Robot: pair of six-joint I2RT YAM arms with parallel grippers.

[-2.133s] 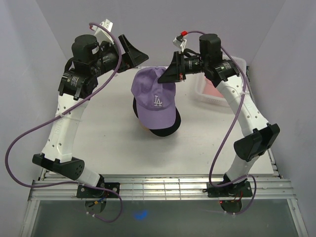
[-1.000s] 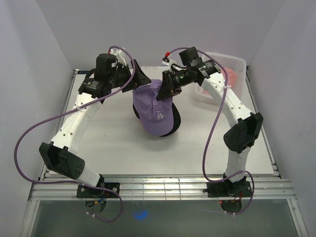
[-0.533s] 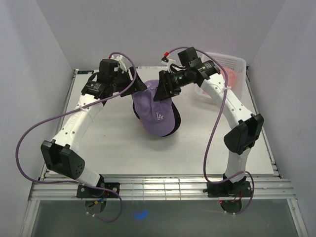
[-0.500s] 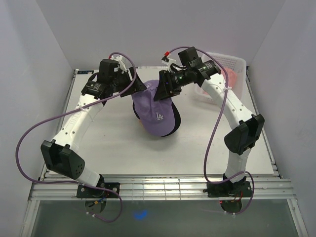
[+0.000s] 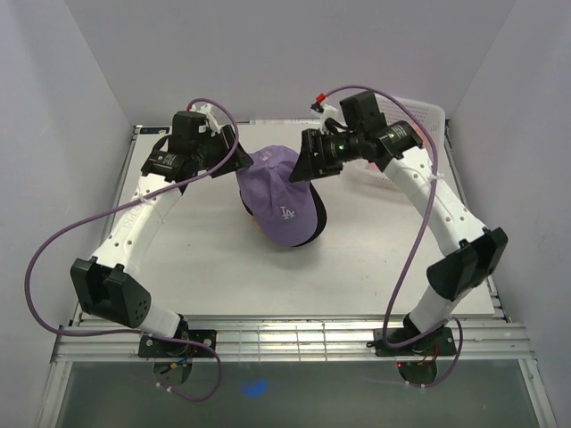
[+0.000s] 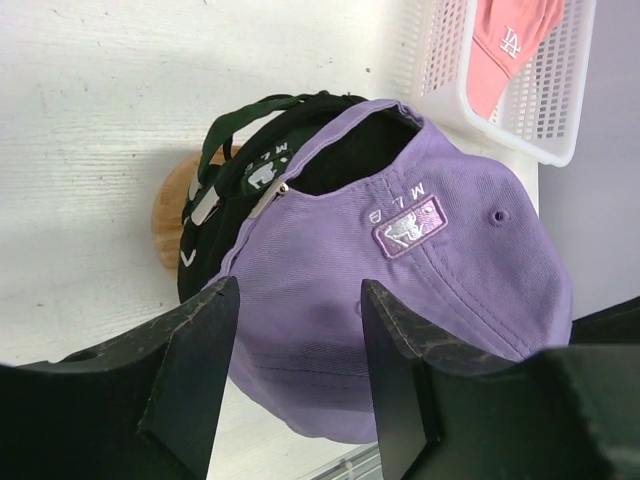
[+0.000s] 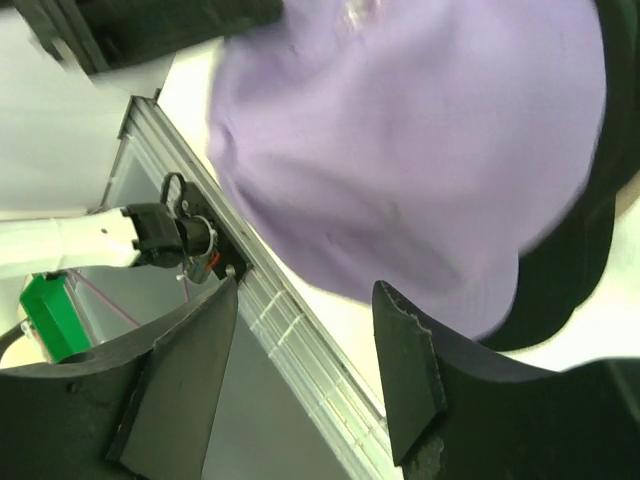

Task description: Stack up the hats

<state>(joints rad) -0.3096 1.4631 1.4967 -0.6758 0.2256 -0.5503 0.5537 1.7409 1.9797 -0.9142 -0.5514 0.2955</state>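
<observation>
A lavender cap (image 5: 278, 192) with a white logo lies on top of the stack of hats, over a black cap (image 5: 318, 223). In the left wrist view the lavender cap (image 6: 420, 260) shows its back opening and covers dark caps (image 6: 215, 235) on a wooden stand (image 6: 172, 205). My left gripper (image 5: 239, 153) is at the cap's back left; its jaws (image 6: 295, 300) are open, with the cap beyond them. My right gripper (image 5: 306, 166) hovers at the cap's back right, open (image 7: 300, 300) and holding nothing. A pink cap (image 6: 510, 35) lies in the basket.
A white mesh basket (image 5: 421, 111) stands at the back right corner, partly behind my right arm; its wall (image 6: 545, 110) is close to the stack. Purple cables loop off both arms. A metal rail (image 7: 270, 300) edges the table near the arm bases.
My right gripper opened, let go of the lavender cap and drew back to the right. The cap now rests on the stack. My left gripper's jaws have narrowed a little.
</observation>
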